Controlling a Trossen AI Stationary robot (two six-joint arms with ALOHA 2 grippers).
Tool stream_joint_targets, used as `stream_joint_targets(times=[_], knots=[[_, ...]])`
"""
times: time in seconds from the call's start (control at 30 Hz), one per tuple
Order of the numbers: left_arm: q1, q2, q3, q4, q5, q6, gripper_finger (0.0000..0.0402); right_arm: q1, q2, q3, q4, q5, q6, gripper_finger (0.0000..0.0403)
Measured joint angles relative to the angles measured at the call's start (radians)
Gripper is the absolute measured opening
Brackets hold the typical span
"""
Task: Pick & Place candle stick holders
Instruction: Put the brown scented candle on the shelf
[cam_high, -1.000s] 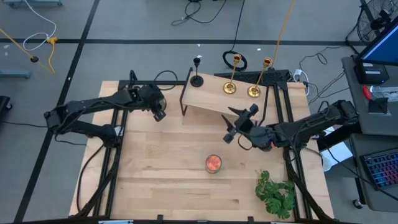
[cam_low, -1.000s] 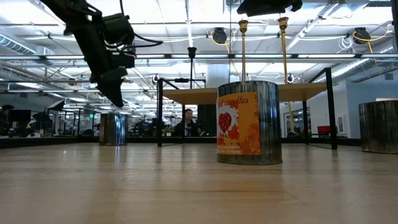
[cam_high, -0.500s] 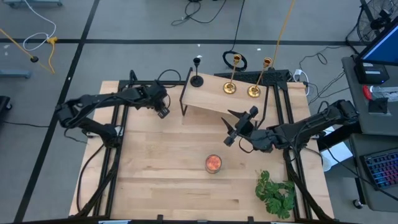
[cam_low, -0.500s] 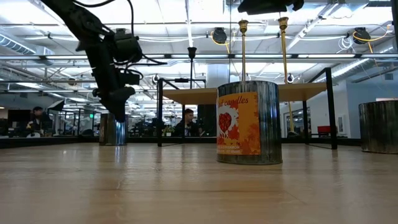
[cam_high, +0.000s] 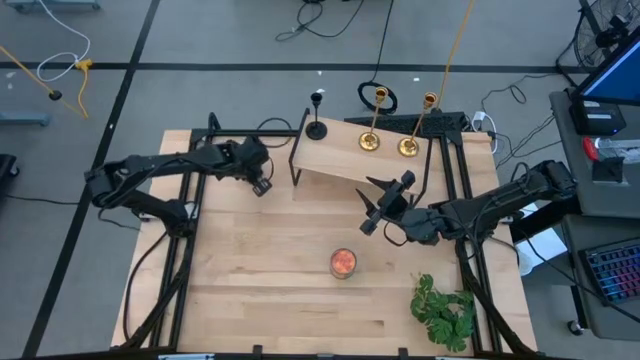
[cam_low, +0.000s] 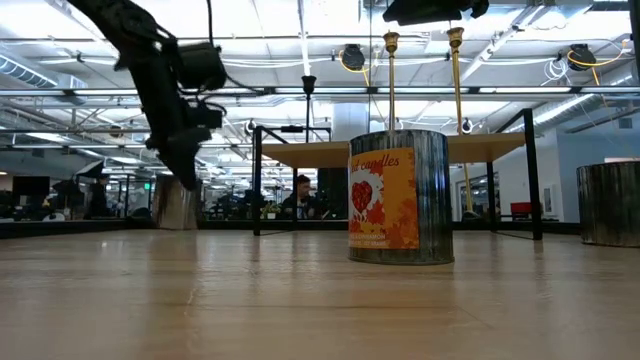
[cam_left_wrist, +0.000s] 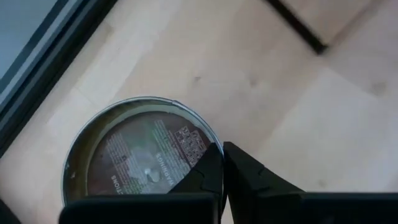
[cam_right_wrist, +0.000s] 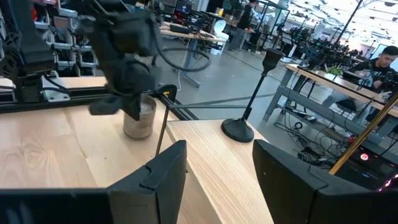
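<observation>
My left gripper (cam_high: 262, 184) clenched, holding half-hidden tin (cam_left_wrist: 142, 152) by its rim; it moved down slightly since earlier. Right gripper (cam_high: 369, 205) released, unmoved above shelf's front edge. Black holder (cam_high: 317, 127) untouched.

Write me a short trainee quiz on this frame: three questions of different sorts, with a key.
1. True or false: the black candle stick holder and the two gold candle stick holders all stand on the raised wooden shelf.
2. What lies directly under the left hand? A) the green plant B) a round metal tin C) a gold holder
3. Fill in: the right hand, near the shelf's front edge, has its fingers ___ (open/shut).

Key: 1 true; 2 B; 3 open.
</observation>
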Motion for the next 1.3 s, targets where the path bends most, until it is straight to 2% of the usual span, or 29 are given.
stream_joint_targets(times=[0.33, 0.5, 0.63, 0.8, 0.97, 1.17, 1.3], knots=[[-0.241, -0.295, 0.0, -0.134, -0.005, -0.194, 0.0004, 0.0, 0.0, 0.0, -0.001, -0.001, 0.019, 0.018], [-0.413, -0.4, 0.0, -0.05, -0.008, -0.282, 0.0004, 0.0, 0.0, 0.0, 0.0, -0.001, 0.034, 0.0179], [-0.524, -0.42, 0.019, 0.054, -0.009, -0.293, 0.0003, -0.001, 0.0, 0.0, 0.0, -0.001, 0.034, 0.0176], [-0.629, -0.35, 0.156, 0.077, -0.056, -0.25, 0.0003, 0.0, 0.0, 0.0, 0.0, -0.001, 0.034, 0.0176], [-0.666, -0.203, 0.366, 0.059, -0.095, -0.084, 0.0003, 0.0, 0.0, 0.0, 0.0, -0.001, 0.033, 0.0176], [-0.582, 0.011, 0.6, -0.084, -0.075, 0.032, 0.0003, 0.0, 0.0, 0.0, 0.0, -0.001, 0.033, 0.0174], [-0.485, 0.114, 0.669, -0.092, -0.001, 0.078, 0.0003, 0.0, 0.0, 0.0, 0.0, -0.001, 0.033, 0.0175]])
